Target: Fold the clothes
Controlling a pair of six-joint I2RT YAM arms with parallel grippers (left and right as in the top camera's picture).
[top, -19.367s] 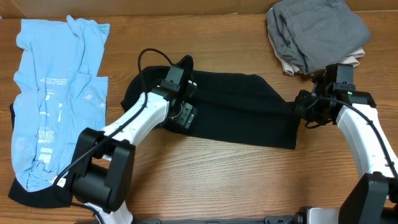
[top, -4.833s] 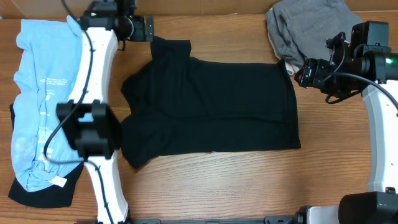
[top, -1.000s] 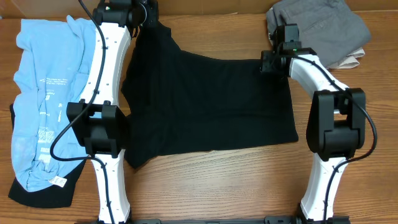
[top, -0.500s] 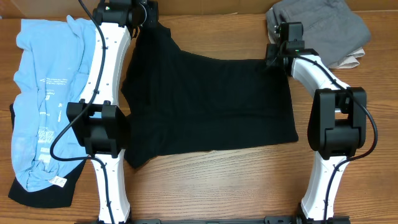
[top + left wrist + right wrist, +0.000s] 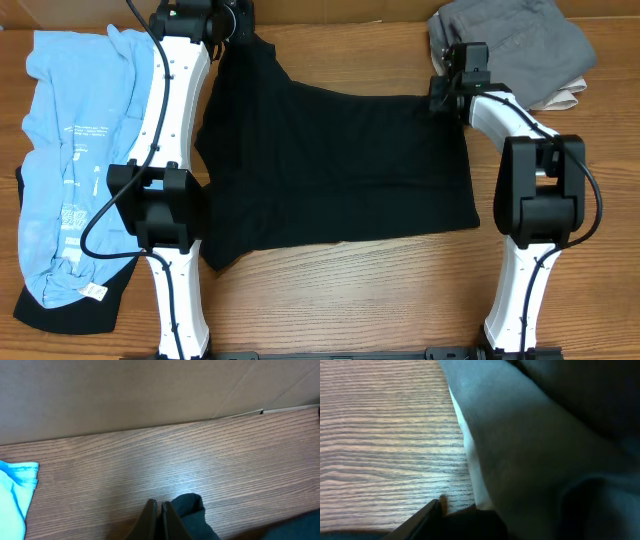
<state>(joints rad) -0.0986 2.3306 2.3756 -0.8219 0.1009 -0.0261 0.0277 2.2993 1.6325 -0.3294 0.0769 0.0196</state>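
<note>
The black T-shirt (image 5: 340, 170) lies spread across the table's middle. Its far left corner is drawn up to my left gripper (image 5: 240, 22) at the table's back edge. In the left wrist view that gripper (image 5: 160, 506) is shut, with a fold of the black T-shirt (image 5: 192, 510) bunched against its fingers. My right gripper (image 5: 447, 92) sits at the shirt's far right corner. In the right wrist view only one finger (image 5: 427, 512) shows, touching black cloth (image 5: 470, 522). The other finger is hidden by a grey garment (image 5: 545, 460).
A light-blue printed tee (image 5: 80, 150) lies at the left over a dark piece (image 5: 60, 310). A grey pile (image 5: 510, 45) with a beige piece (image 5: 565, 98) under it sits at the back right, right beside my right gripper. A cardboard wall (image 5: 150, 390) bounds the table's back.
My right gripper has shifted slightly away and to the left along the shirt's far right corner. The left arm has risen and moved to the table's back edge, drawing the shirt's far left corner with it, and the shirt is now spread out.
</note>
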